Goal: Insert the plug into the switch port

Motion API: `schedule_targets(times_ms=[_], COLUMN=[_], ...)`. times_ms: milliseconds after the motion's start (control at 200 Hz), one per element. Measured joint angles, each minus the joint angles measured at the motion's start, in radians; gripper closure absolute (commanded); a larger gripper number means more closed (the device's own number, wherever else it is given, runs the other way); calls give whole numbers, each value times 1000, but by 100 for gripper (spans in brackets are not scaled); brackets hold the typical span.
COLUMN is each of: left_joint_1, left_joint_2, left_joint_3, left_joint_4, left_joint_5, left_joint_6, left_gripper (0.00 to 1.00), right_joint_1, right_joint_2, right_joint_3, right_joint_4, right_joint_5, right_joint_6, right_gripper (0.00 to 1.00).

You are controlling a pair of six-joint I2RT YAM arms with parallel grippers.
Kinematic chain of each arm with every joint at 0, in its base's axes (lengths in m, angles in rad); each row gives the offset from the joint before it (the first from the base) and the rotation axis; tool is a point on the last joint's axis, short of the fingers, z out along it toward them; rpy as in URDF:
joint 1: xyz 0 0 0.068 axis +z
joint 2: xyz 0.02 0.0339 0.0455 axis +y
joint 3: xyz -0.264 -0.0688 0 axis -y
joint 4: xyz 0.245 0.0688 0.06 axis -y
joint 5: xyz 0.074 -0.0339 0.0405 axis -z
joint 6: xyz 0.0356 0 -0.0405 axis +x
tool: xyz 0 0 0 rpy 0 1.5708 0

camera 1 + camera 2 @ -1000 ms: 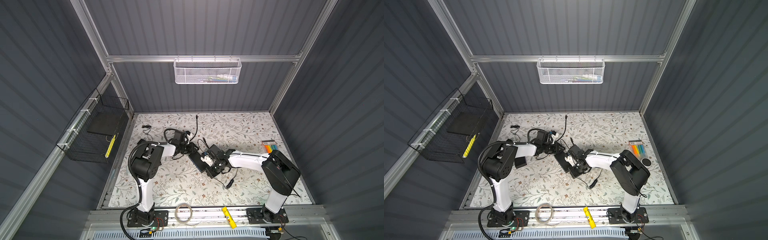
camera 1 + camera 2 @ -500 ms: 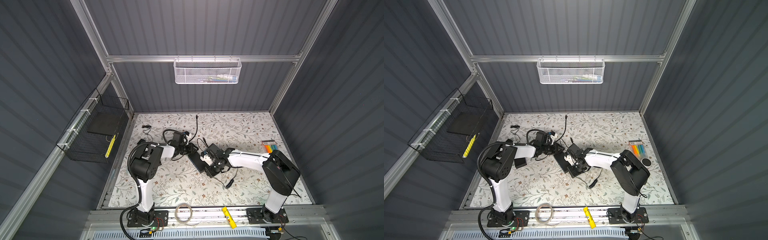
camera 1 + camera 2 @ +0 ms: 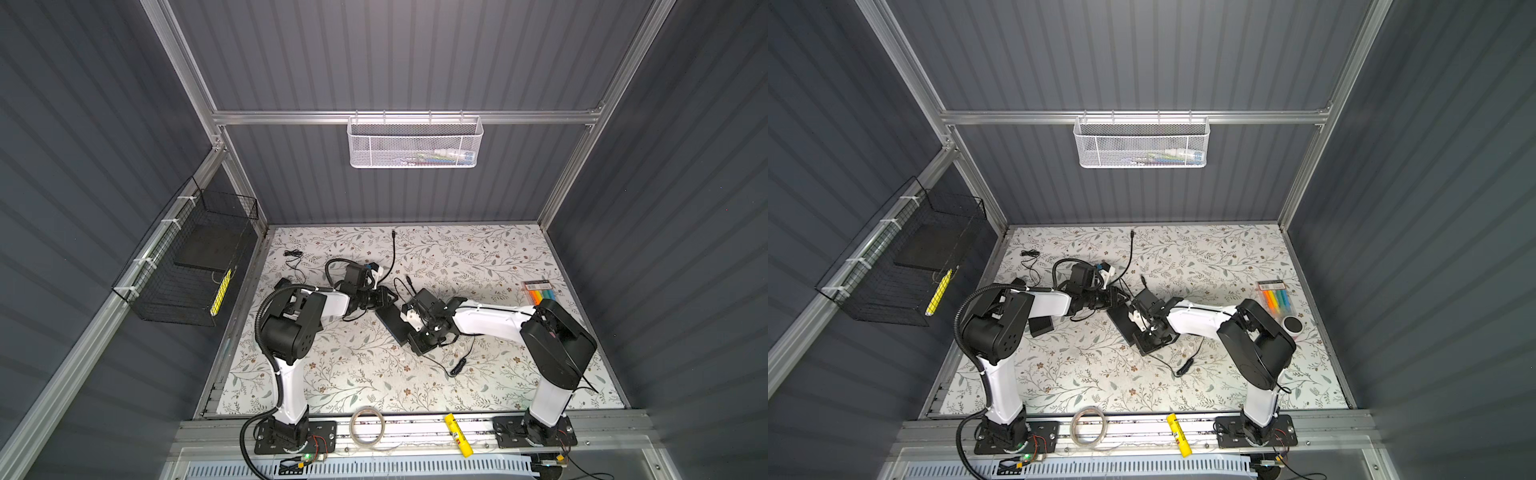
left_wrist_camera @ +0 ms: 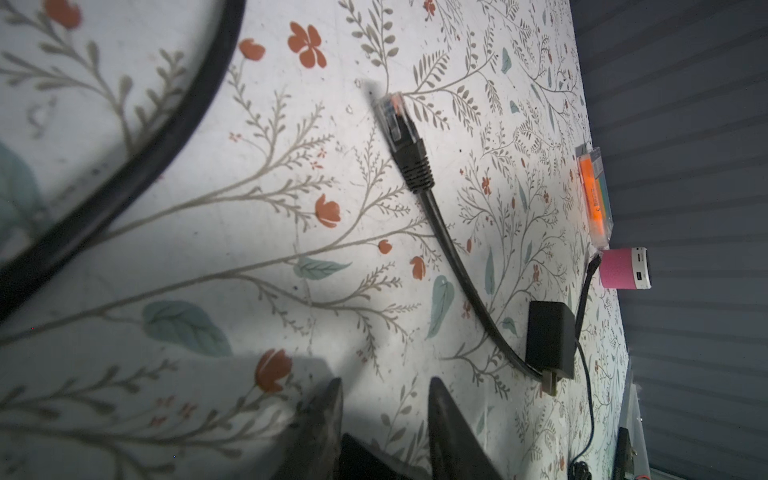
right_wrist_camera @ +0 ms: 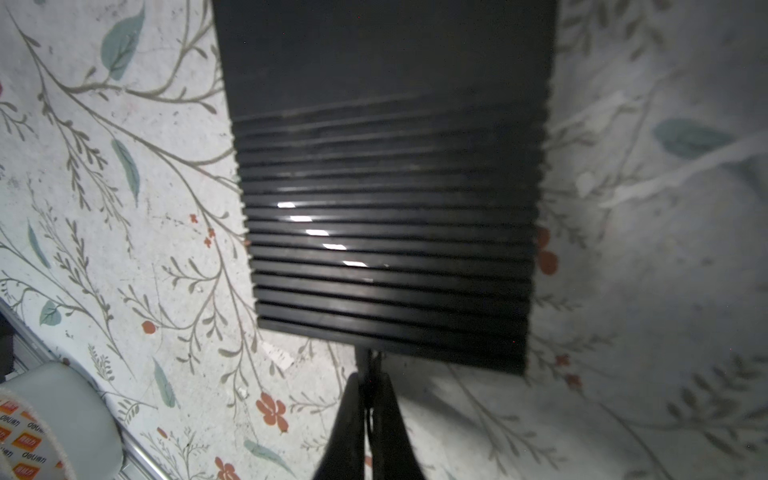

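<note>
**Network plug: loose on the mat, outside the switch**

1. Plug (image 4: 400, 133): clear-tipped with a black boot. You had it lying flat on the floral mat (image 4: 208, 257), and nothing gripped it. In a top view it sat at frame centre, just above the switch (image 3: 390, 324). Its black cable (image 4: 453, 257) ran off to a black adapter block (image 4: 548, 338).
2. Switch: a black box with a ribbed top, flat on the mat at the centre of both top views.
3. Your left gripper (image 4: 384, 409): jaws parted with the end of the switch between them. It pointed toward the plug but stood apart from it.
4. Your right gripper (image 5: 368, 399): clenched, tips together at the switch's edge. You could not tell whether anything thin was pinched there.
5. Sundries: a marker pack (image 3: 540, 293) and a pink speaker (image 4: 623, 268) lay at the mat's right edge. A tape roll (image 3: 366, 424) lay on the front rail, lower centre.
</note>
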Motion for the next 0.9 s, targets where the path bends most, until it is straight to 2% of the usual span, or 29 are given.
schedule_targets(times_ms=[245, 535, 895], left_joint_1=[18, 26, 30], left_joint_2=[-30, -32, -34], left_joint_3=[-43, -73, -99], left_joint_4=[9, 58, 104], left_joint_5=[22, 25, 17], left_joint_6=[15, 14, 14], left_gripper=[60, 64, 65], right_joint_1=[-2, -21, -23], right_joint_2=[0, 0, 48], right_joint_3=[3, 33, 93], right_joint_4=[2, -42, -102], right_joint_5=[20, 19, 14], right_joint_6=[-23, -88, -109], right_gripper=[100, 100, 100])
